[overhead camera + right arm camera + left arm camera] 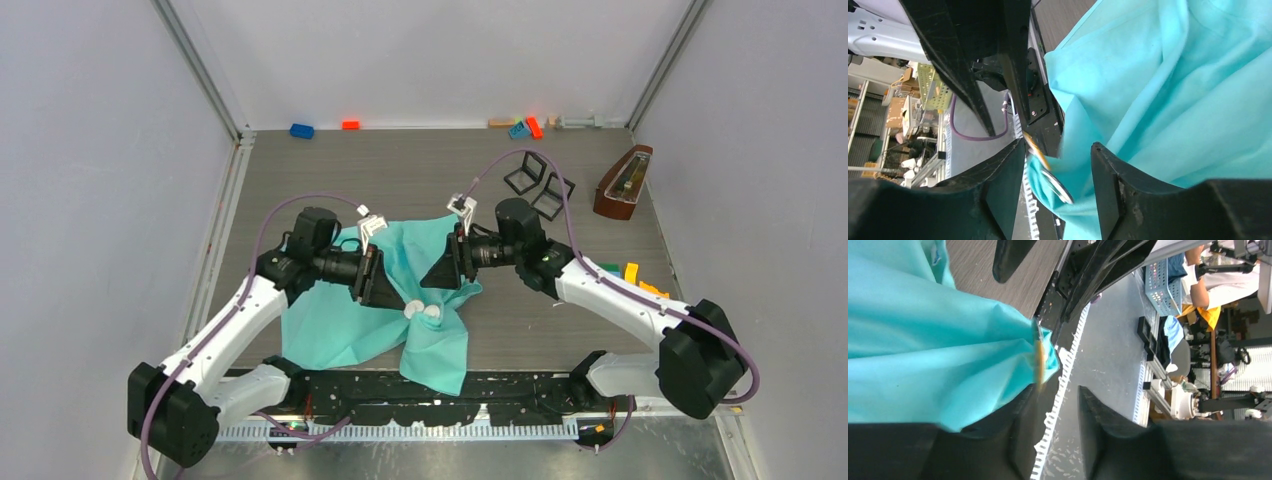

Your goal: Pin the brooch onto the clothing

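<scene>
The T-shirt (pixel 340 335), soft turquoise fabric, lies rumpled at the centre of the grey wood-grain table (pixel 400 160), its folds drawn up where both arms meet.

The left gripper (pixel 410 308) (pixel 1055 400) has its black jaws apart. Cloth lies beyond the fingers, and nothing is clamped. Just past its tips the brooch (pixel 1039 360) shows edge-on, a thin gold sliver on a fold.

The right gripper (pixel 428 277) (pixel 1058 150) also stands open. The brooch (pixel 1053 182), two round, pale discs side by side, sits on the cloth between its fingers.

At 2 o'clock from the shirt stands a brown wedge-shaped wooden case (pixel 623 182); only a pale strip shows inside. Two open black wire frames (pixel 525 172) sit beside it. Small coloured blocks (pixel 301 130) line the 12 o'clock wall.
</scene>
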